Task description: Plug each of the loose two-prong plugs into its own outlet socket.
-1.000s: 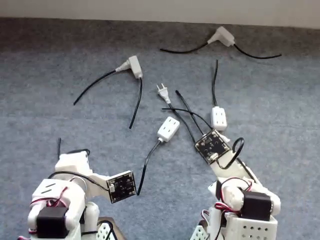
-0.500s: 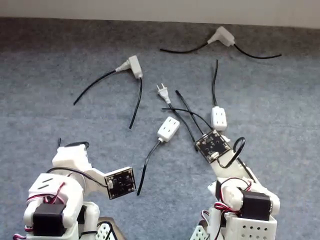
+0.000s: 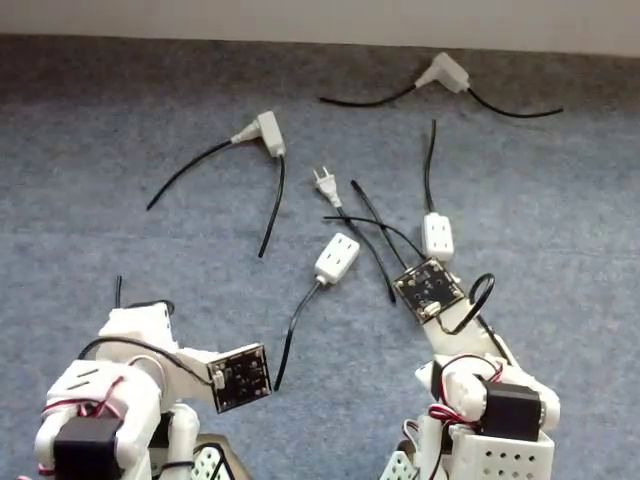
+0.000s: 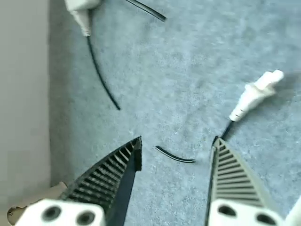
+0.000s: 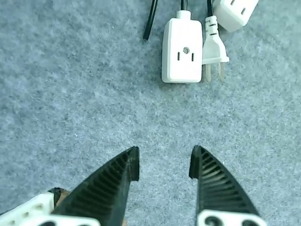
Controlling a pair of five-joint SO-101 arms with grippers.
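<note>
Plug (image 5: 214, 47): flat, just beside a socket (image 5: 182, 52), prongs toward our tool.
Right tool (image 5: 164, 151): we hold it half open and empty above the table (image 5: 70, 94), short of the plug.
Left tool (image 4: 178, 141): part open, empty, low over the table.
Step, as we judge it: picking up the other plug with the left tool.
Done well: we grip its body, clear of prongs and socket, then turn it to face the slots.
</note>
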